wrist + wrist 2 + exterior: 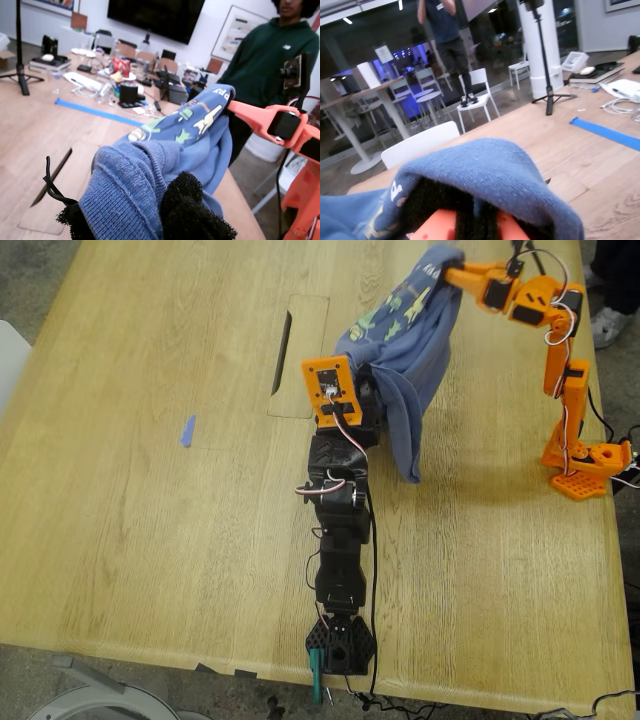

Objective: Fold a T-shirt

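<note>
The slate-blue T-shirt (410, 350) hangs bunched between the two arms, lifted off the table, with its green-yellow print (192, 122) facing up. The black arm in the middle of the exterior view carries my first gripper (368, 392). Its black foam-padded fingers (187, 210) are shut on a ribbed edge of the cloth. The orange arm at the exterior view's right reaches over with my second gripper (447, 270), shut on the shirt's upper end. In the second wrist view the T-shirt (485, 165) drapes over that gripper (457, 222) and hides most of it.
A small blue tape strip (187, 431) lies on the wooden table (130, 520) toward the exterior view's left. A cable hatch with a dark slot (283, 352) sits just beside the shirt. A person in a green hoodie (270, 60) stands past the table's end. Clutter (120, 75) covers the far table.
</note>
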Controlling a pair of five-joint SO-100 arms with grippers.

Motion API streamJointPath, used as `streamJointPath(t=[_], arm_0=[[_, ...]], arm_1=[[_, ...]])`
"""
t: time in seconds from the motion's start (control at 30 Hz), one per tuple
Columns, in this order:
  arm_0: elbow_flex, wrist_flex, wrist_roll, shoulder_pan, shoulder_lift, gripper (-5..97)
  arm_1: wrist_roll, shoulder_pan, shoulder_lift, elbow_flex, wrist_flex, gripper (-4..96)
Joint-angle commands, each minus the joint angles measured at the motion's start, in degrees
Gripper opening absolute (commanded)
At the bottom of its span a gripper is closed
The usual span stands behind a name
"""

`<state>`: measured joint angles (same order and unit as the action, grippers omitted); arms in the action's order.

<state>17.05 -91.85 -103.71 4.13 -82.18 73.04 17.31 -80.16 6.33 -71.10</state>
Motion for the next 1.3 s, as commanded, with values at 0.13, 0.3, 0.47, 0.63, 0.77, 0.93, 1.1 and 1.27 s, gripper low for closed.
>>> streamJointPath(t=[0.13,0.3,0.47,0.63,0.77,0.93,1.1,1.27], arm_0=[[1.9,4.0,-1.1,-4.0,-8.8,0],[1.9,6.0,-1.1,-4.0,-9.6,0],[1.9,8.1,-1.1,-2.1,-10.5,0],[2.0,8.3,-1.1,2.2,-12.7,0],[2.0,10.2,-1.0,5.8,-13.5,0],[2.0,10.7,-1.0,11.6,-13.9,0],[2.0,10.7,-0.7,17.7,-13.3,0],[1.3,10.8,-0.6,24.2,-13.2,0]], arm_1=[[0.0,3.3,-7.0,1.1,-2.1,0.0],[1.0,3.3,-8.3,0.0,0.4,0.0],[2.3,-2.1,-8.3,1.1,2.3,0.0],[3.3,-5.7,-10.6,0.9,1.8,0.0],[4.3,-5.9,-13.1,-0.2,3.6,0.0],[5.5,-6.5,-16.2,-0.2,1.8,0.0],[6.3,-8.1,-18.3,-0.3,2.4,0.0],[7.4,-11.3,-20.0,-0.2,2.5,0.0]])
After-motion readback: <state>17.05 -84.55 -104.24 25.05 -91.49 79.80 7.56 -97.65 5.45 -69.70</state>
